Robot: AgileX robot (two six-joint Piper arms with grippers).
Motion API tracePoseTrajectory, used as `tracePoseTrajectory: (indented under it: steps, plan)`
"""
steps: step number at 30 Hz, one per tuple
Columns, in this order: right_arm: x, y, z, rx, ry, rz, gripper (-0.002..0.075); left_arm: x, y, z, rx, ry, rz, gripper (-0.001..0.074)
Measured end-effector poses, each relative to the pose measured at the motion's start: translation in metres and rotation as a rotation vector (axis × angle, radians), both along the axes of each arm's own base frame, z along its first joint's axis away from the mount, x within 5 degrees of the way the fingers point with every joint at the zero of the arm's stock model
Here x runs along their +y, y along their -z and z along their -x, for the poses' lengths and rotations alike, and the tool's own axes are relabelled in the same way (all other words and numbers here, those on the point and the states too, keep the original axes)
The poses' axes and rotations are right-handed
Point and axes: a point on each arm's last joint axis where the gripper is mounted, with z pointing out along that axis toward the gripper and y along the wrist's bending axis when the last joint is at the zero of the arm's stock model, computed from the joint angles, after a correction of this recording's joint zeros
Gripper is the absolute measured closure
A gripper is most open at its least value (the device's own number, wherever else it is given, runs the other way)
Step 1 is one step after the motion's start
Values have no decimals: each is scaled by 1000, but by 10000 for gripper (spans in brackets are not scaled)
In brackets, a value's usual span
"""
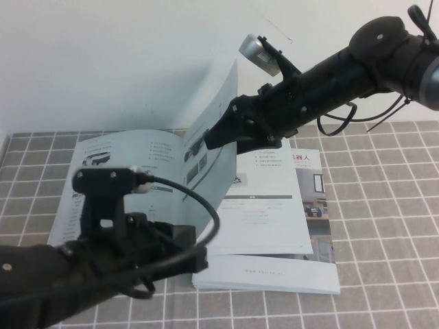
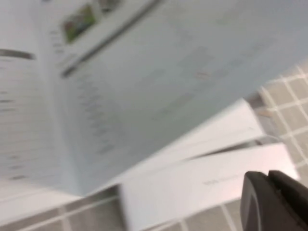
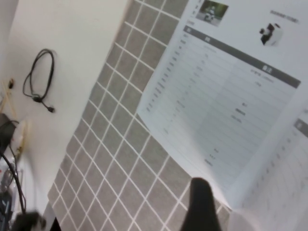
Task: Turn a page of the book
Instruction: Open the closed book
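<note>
I see page [image 1: 209, 147]: thin glossy white paper. Book [image 1: 137, 178]: same smooth paper. Beneath book, booklets [image 1: 274, 277]: white glossy covers. Around book, tablecloth [image 1: 384, 226]: matt grey grid. Right gripper [image 1: 214, 139] at page, left gripper [image 1: 195, 257] near book's front edge: matt black plastic.

Bright, even light throughout. The left wrist view is heavily blurred, its page [image 2: 144, 82] soft and washed out. The high view is sharp, with a pale glare on the wall behind the right claw [image 1: 214, 137].
</note>
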Motion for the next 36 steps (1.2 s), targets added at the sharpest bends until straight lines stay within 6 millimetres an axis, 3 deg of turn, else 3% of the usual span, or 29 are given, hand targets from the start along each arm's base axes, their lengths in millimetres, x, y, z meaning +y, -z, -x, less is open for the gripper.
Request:
tracePoseTrajectory:
  steps: [7,11,16,25,36]
  plan:
    - [4,-1,2,-12,-17,-17,246,-48,4,24,-18,70,-49,736]
    - [12,-2,7,-17,-44,-25,246,-71,9,17,-11,49,-71,736]
    - [24,-3,15,-19,-89,-37,246,-92,15,-8,-38,-32,-119,736]
    - [29,-11,19,-38,-129,-119,247,-91,17,-31,-147,-199,-213,736]
    - [32,-63,22,-176,-223,-207,253,-80,18,-41,-192,-312,-267,736]
